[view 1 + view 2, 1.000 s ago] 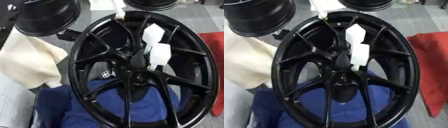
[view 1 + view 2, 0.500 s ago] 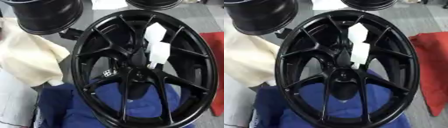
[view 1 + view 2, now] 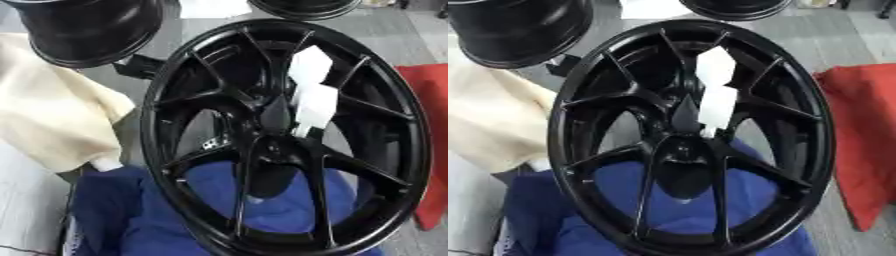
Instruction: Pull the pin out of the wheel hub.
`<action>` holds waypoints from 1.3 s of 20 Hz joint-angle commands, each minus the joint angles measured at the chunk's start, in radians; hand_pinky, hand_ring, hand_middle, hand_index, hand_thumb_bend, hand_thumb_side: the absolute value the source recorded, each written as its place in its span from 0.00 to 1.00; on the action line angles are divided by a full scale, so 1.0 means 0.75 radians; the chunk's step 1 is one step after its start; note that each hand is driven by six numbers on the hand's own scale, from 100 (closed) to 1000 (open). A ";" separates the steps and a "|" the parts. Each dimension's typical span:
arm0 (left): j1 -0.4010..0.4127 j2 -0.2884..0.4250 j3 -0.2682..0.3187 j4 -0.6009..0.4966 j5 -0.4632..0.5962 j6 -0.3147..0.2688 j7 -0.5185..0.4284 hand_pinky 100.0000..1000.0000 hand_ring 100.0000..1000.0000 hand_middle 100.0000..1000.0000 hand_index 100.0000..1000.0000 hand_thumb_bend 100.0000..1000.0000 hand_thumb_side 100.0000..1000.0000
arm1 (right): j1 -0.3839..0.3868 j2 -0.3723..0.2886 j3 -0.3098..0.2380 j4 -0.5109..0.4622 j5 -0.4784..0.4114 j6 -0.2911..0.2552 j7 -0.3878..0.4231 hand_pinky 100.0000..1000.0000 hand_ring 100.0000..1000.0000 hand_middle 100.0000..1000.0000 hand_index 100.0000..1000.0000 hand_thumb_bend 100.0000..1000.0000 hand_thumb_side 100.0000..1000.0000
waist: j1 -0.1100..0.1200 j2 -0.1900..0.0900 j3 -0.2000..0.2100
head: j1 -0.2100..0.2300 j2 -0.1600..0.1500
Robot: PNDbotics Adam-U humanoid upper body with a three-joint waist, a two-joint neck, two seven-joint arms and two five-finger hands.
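Observation:
A large black wheel hub with several spokes stands tilted in the middle of both views, its lower rim on a blue cloth. A white piece in two blocky segments lies across the spokes right of centre. Its narrow lower end reaches the hub's centre boss. I cannot tell whether this white piece is the pin. A dark pointed shape sits just left of it, unclear against the black hub. Neither of my hands shows in either view.
A second black wheel lies at the upper left and a third at the top edge. A cream cloth is on the left, a red cloth on the right, white paper at the top, on grey floor.
The whole picture has barely shifted: the hub now sits in nearly the same place. The white piece keeps its place against the spokes.

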 commanded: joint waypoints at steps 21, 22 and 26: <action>0.001 0.056 0.073 -0.101 0.159 0.072 0.360 0.77 0.78 0.64 0.75 0.00 0.71 | -0.017 -0.012 -0.011 -0.039 0.006 -0.008 -0.014 0.65 0.69 0.69 0.77 0.00 0.68 | -0.002 -0.042 0.017 | 0.012 0.000; 0.000 0.052 0.087 -0.123 0.176 0.080 0.382 0.77 0.78 0.64 0.74 0.00 0.69 | -0.017 -0.011 -0.011 -0.039 0.005 -0.007 -0.014 0.65 0.69 0.69 0.77 0.00 0.68 | -0.004 -0.042 0.019 | 0.011 -0.001; 0.012 0.008 0.146 -0.256 0.263 0.065 0.474 0.77 0.78 0.66 0.75 0.00 0.62 | -0.026 -0.010 -0.010 -0.039 0.005 -0.005 -0.013 0.65 0.69 0.68 0.77 0.00 0.68 | -0.014 -0.041 0.026 | 0.005 -0.010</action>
